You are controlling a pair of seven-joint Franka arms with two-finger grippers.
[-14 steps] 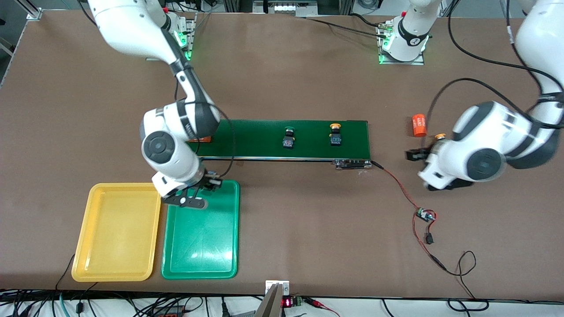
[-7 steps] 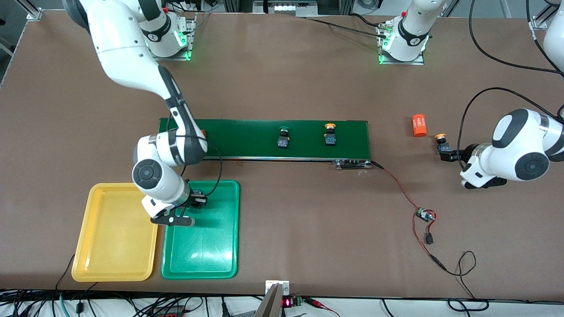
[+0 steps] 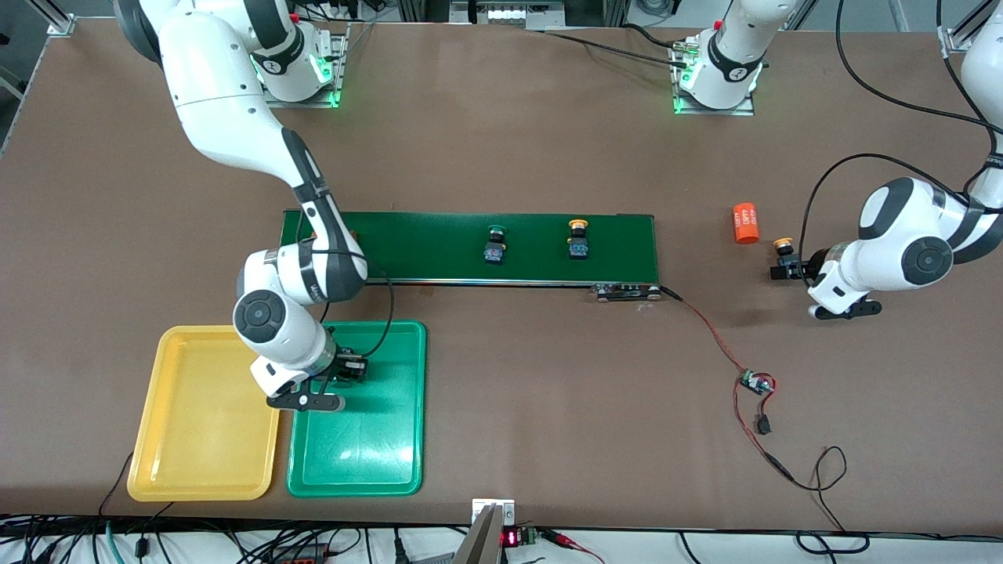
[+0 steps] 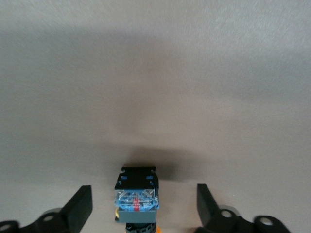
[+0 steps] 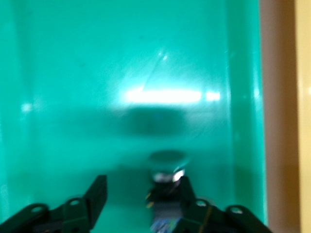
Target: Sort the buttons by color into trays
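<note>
Right wrist view: green-capped button (image 5: 167,167) between right claw (image 5: 141,194) fingers, touching one.

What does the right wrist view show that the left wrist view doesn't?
Only the right wrist view: the right gripper open over the green tray, a green button against one finger, and the yellow tray edge. Only the left wrist view: the left gripper open around a yellow button on the bare table. Both: one gripper with a button between its fingers.

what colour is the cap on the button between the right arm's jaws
Green, over the green tray; the button shows best in the right wrist view.
</note>
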